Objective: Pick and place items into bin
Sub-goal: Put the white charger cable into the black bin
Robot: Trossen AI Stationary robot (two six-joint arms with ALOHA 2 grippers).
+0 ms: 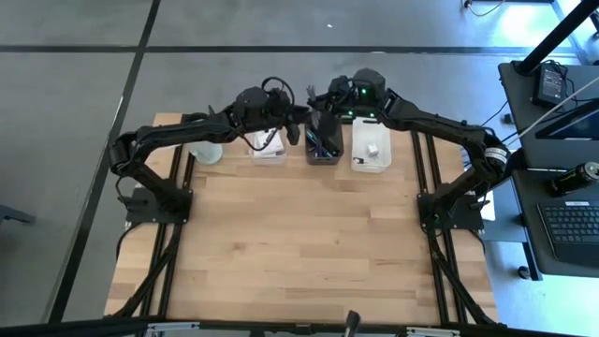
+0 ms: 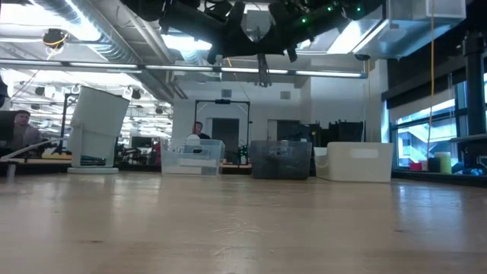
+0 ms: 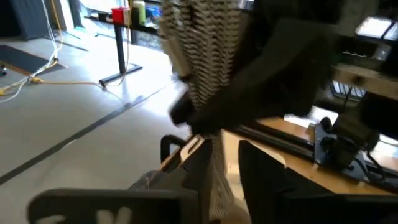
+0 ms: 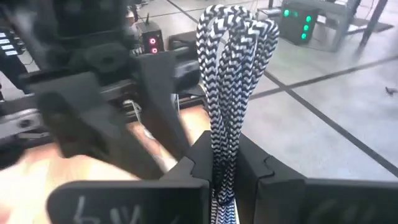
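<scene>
The right gripper (image 4: 224, 180) hangs above the dark translucent plastic bin (image 1: 323, 150), fingers pinched on a looped black-and-white braided cable (image 4: 233, 74), likely to take over the bundle. The left gripper (image 3: 217, 180), beside that bin, has narrow fingers flanking the same cable (image 3: 208, 56); whether they grip it I cannot tell.

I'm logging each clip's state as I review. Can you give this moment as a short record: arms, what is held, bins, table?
right gripper: shut on the braided cable, raised above the far edge of the table
left gripper: at the same cable, facing the right arm; grip unclear
cable: black-and-white braid, looped, hanging in the air
bins: clear bin, dark bin, white bin, in a row at the far edge
table: wooden
</scene>
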